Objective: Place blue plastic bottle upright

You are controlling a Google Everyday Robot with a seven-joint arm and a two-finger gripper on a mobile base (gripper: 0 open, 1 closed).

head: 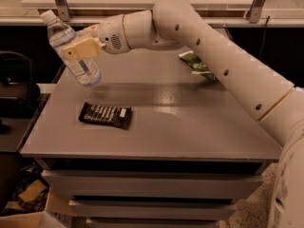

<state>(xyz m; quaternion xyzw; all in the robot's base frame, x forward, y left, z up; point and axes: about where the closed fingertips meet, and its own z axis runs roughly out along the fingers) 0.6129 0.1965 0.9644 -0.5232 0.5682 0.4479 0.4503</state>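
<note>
- Bottle first, at the far left: the blue plastic bottle hung tilted above the left rear part of the table. Its white cap pointed up and to the left, and its base pointed down and to the right.
- Its blue-printed label faced the camera. The base sat low over the grey tabletop, but whether it touched the surface could not be told.
- The gripper was clamped across the bottle's middle. One tan finger lay over the front of the bottle, and the other was hidden behind it.
- The black snack bar wrapper lay flat on the table, nearer the camera than the bottle's base and a little to its right. It was apart from the bottle and close to the table's left side.
- The green snack bag lay on the right rear part of the table. It was partly hidden behind the arm and well apart from both the bottle and the wrapper.
- The white arm reached in from the lower right edge. It crossed above the rear of the table and ended at the gripper on the left.
</note>
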